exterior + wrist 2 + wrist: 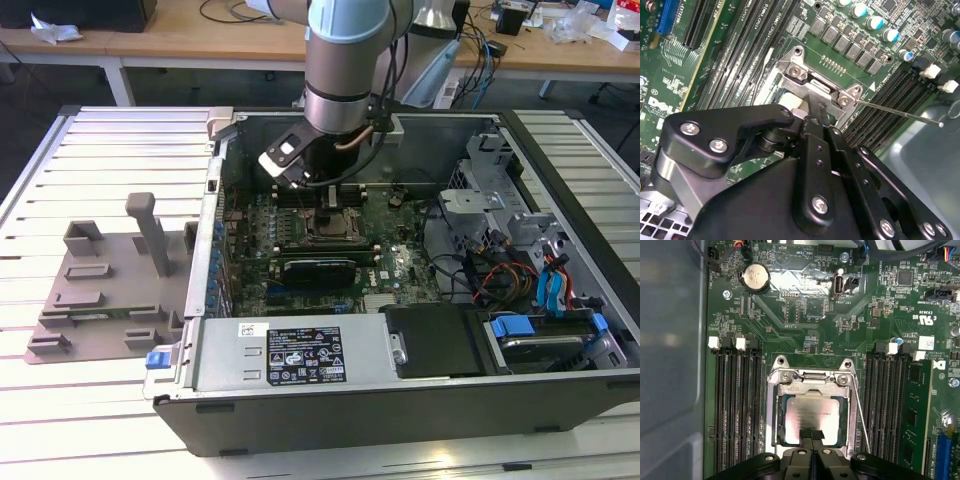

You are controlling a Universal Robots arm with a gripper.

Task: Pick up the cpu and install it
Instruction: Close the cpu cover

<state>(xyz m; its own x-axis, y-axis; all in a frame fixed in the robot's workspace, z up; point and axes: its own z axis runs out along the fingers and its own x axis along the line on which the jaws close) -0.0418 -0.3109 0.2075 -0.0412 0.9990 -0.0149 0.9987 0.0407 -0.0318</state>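
This is a robotics lab, folks. Opened computer case (420, 412) on a slatted metal table (110, 135), robot arm (345, 60) over it, cable-strewn workbenches (200, 38) behind.

Tally around your tool: mostly ones, one pair.
You have one arm (345, 50) with one gripper (811, 435), and one cpu (812, 412) just under its tip in one socket frame (812, 377). Two memory-slot banks (737, 405) flank the tool, one coin cell (754, 277) lies beyond it, and one grey tray (100, 290) sits outside one open case (400, 390).
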